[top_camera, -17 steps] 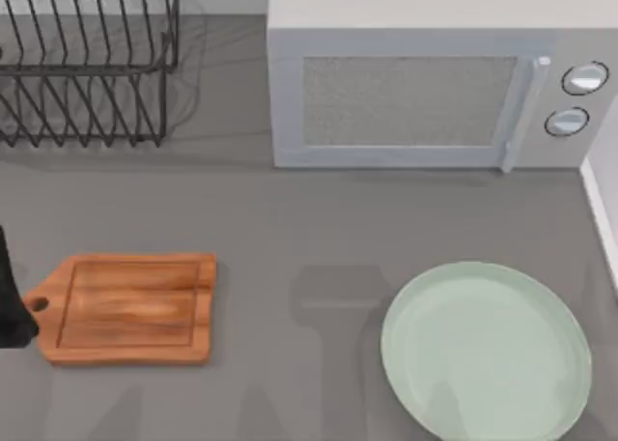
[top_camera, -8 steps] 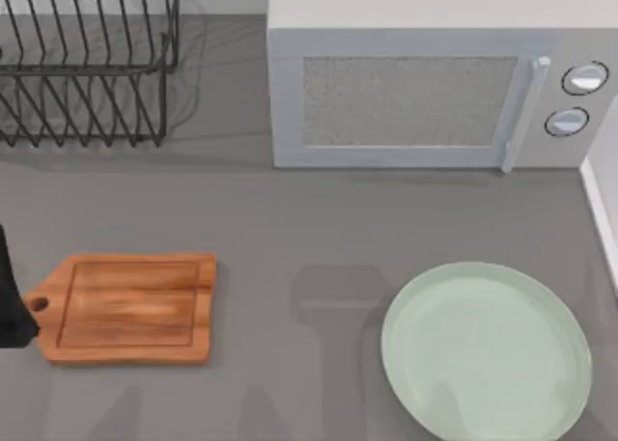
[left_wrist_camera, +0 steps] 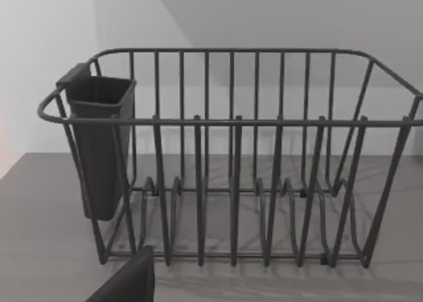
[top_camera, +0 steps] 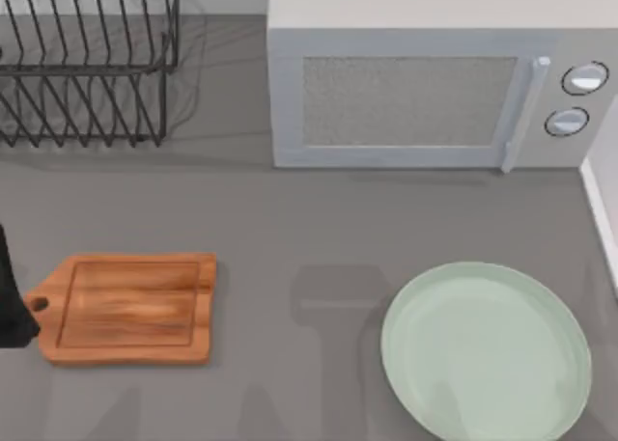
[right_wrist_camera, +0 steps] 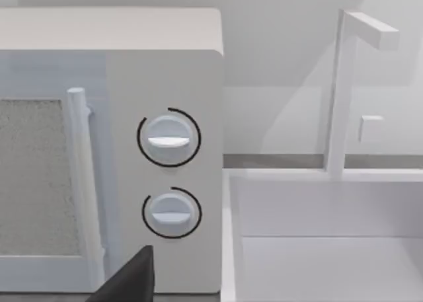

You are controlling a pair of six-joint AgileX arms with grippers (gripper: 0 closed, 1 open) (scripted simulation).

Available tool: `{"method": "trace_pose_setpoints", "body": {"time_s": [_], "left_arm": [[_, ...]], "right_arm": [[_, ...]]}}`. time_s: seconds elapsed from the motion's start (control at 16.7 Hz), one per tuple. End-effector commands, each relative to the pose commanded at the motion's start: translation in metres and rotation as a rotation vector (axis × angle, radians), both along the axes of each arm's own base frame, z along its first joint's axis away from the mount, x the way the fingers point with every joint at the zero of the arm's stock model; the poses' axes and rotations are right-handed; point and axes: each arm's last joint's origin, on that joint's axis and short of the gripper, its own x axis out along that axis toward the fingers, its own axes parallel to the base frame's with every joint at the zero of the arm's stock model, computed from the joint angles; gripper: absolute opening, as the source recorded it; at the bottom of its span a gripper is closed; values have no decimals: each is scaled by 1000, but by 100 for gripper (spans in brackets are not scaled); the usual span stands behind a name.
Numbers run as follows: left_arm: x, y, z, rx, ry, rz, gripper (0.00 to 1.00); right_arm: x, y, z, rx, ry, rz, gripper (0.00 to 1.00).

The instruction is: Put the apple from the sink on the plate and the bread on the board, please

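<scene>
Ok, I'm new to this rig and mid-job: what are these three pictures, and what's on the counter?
It is a simulated pair of AgileX arms at a kitchen counter. The top view looks straight down: the board lies at left, the plate at right, both bare, with a microwave and a dish rack behind them. The left arm is the dark shape at the left edge. The left wrist view faces the rack, the right wrist view the microwave's knobs and the sink. Nothing is seen held.

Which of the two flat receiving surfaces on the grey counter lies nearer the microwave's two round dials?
The round pale green plate, at the top view's right, below the dials. The rectangular reddish-brown wooden board lies far left, below the black wire rack.
</scene>
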Motion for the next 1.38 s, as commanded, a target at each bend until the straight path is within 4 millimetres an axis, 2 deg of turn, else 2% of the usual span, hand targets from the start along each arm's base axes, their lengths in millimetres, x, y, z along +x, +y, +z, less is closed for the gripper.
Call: {"method": "trace_pose_setpoints", "body": {"time_s": [0.48, 0.66, 0.84, 1.08, 1.26, 1.38], "left_arm": [[0, 0, 0, 0, 0, 0, 100], [0, 0, 0, 0, 0, 0, 100], [0, 0, 0, 0, 0, 0, 100], [0, 0, 0, 0, 0, 0, 100], [0, 0, 0, 0, 0, 0, 100], [0, 0, 0, 0, 0, 0, 100]], "right_arm": [[0, 0, 2, -2, 7, -2, 100], [2, -3, 18, -23, 75, -24, 100], [11, -7, 44, -55, 218, -57, 100], [48, -20, 79, -95, 504, -99, 100], [94, -37, 93, -107, 756, -114, 100], [129, -53, 92, -104, 926, -112, 100]]}}
